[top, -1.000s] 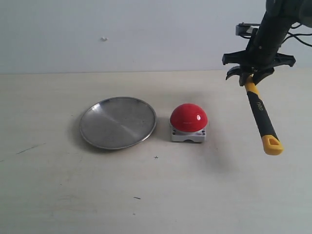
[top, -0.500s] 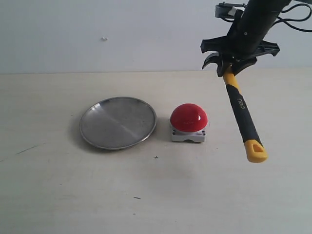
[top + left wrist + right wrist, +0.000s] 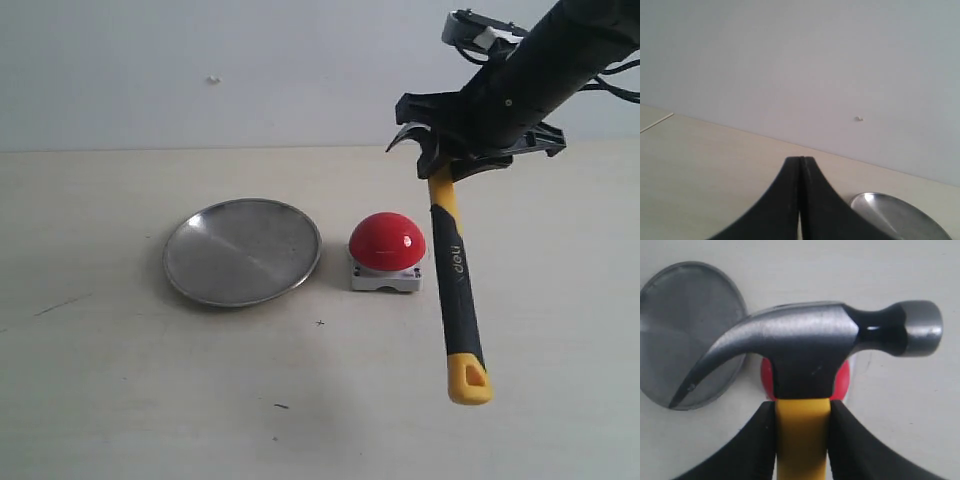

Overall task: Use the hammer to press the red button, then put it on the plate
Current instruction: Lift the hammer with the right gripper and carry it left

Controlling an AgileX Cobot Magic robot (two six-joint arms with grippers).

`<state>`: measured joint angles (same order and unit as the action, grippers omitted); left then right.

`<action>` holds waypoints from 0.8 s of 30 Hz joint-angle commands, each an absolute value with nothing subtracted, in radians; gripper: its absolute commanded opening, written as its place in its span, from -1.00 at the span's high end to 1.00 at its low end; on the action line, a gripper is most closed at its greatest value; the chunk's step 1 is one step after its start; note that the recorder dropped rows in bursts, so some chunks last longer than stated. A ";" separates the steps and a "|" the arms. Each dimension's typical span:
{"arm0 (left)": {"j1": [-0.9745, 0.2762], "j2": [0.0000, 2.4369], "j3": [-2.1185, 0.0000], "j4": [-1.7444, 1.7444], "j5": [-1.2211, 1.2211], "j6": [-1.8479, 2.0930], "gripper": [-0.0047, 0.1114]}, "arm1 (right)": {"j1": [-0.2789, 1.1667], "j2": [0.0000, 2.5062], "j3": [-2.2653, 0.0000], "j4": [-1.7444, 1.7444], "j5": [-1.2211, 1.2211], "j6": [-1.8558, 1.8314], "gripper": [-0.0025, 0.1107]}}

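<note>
- My right gripper point(image 3: 445, 162) has carried the small black-handled, yellow-necked claw hammer point(image 3: 456, 270) leftward, its fingers clamping the neck.
- My left gripper point(image 3: 800, 167) has its fingers pressed together, empty.
- The round silver metal plate point(image 3: 242, 250) lies well left of the right fingers; the glossy red dome button point(image 3: 387, 242) sits below them.

Soft even light; faint shadow by plate point(image 3: 240, 250), small glare on red button point(image 3: 387, 240).

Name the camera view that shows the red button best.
The exterior view: the red button shows whole, dome and grey base. The right wrist view gives only red slivers behind the hammer. The left wrist view misses it.
</note>
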<state>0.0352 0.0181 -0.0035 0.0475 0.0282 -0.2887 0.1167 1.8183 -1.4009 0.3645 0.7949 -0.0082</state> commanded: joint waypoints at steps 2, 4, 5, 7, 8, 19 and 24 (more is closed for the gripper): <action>0.027 0.013 0.000 0.047 0.027 -0.291 0.92 | 0.223 1.791 -1.382 0.483 0.662 -0.045 0.96; 0.027 0.013 0.000 0.047 0.027 -0.291 0.92 | 0.257 1.793 -1.382 0.529 0.625 -0.064 0.96; 0.027 0.013 0.000 0.047 0.027 -0.291 0.92 | 0.275 1.793 -1.382 0.561 0.607 -0.087 0.96; 0.027 0.013 0.000 0.047 0.027 -0.291 0.92 | 0.307 1.793 -1.382 0.640 0.579 -0.152 0.96; 0.027 0.013 0.000 0.047 0.027 -0.291 0.92 | 0.321 1.793 -1.382 0.685 0.571 -0.195 0.96; 0.027 0.013 0.000 0.076 0.014 -0.236 0.92 | 0.383 1.703 -1.209 1.231 0.334 -0.696 0.96; 0.027 0.013 0.000 0.076 -0.028 -0.241 0.92 | 0.383 1.650 -1.091 1.627 0.248 -1.033 0.96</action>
